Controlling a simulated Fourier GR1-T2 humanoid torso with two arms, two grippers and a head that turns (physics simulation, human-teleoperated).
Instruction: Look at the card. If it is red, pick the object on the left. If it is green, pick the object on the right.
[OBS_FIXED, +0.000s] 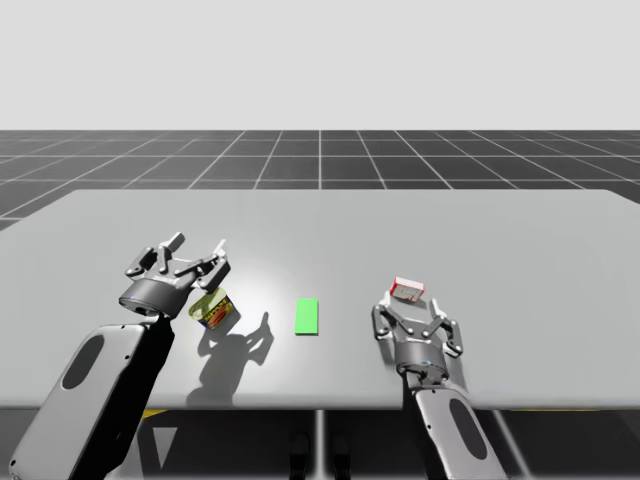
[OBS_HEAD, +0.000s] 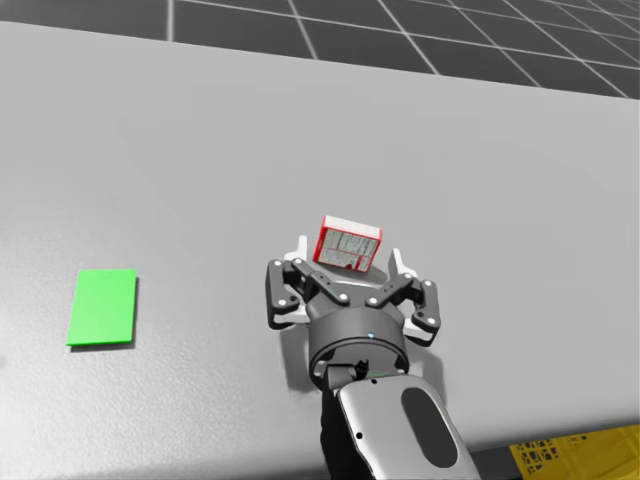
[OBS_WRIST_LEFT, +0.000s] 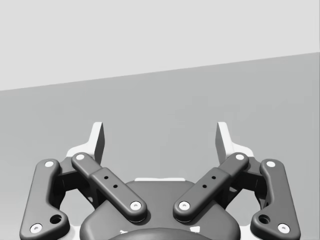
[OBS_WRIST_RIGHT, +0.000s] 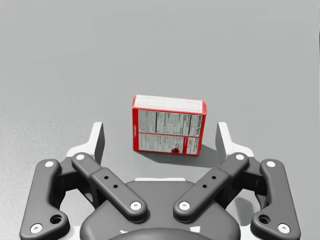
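Currently you have the green card (OBS_FIXED: 307, 316) lying flat on the table (OBS_FIXED: 500, 230), near the front edge at centre. From the card, the red box (OBS_WRIST_RIGHT: 168, 125) sits at 3 o'clock and the green-and-yellow can (OBS_FIXED: 213, 309) at 9 o'clock. Your right gripper (OBS_HEAD: 349, 268) is still short of the box: fingers spread, box just ahead of their tips, not yet between them, no contact. Your left gripper (OBS_WRIST_LEFT: 160, 137) is likewise spread and holds nothing; in the high view the can lies just at its 5 o'clock.
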